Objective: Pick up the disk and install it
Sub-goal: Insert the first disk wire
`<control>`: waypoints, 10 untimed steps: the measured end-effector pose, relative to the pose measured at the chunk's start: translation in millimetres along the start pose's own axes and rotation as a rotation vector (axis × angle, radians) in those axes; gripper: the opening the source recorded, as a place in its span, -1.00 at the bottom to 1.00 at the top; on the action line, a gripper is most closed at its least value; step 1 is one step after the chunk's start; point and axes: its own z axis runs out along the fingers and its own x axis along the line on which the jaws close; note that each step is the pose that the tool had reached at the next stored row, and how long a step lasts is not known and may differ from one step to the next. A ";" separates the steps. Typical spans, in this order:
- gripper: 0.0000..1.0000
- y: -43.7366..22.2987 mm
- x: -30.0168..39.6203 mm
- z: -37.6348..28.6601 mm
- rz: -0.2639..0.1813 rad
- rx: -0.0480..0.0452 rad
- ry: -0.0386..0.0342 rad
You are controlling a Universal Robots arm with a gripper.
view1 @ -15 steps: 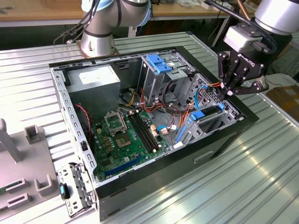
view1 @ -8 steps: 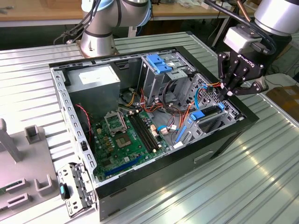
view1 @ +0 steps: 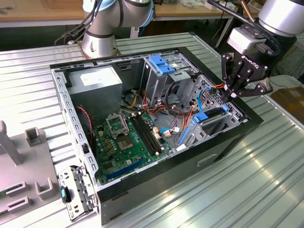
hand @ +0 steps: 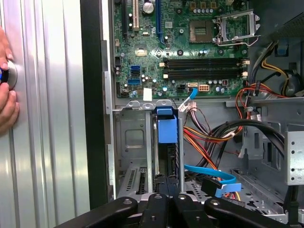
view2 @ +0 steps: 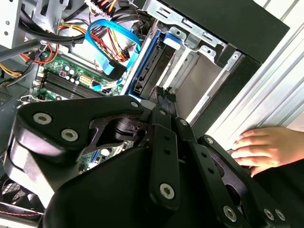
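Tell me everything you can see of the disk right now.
The disk, a thin dark metal drive edged by a blue plastic frame, stands on edge in a slot of the grey metal drive cage inside the open computer case. A blue tab caps its end nearest the green motherboard. Its label face is hidden. The black gripper, fingers shut together, sits at its other end; contact is unclear.

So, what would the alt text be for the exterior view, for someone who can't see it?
A robot arm's black pincer, closed, points down at a blue-framed disk slotted in the drive cage of an open computer case, at the exterior view's right. A green motherboard lies on the case floor.
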 end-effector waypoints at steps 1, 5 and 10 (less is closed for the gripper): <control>-0.76 0.0 0.0 0.0 0.000 0.0000 -0.0002; -0.76 -1.4 -0.5 0.4 -0.045 0.0003 -0.0009; -0.76 -27.5 -8.7 1.4 -0.062 0.0005 -0.0016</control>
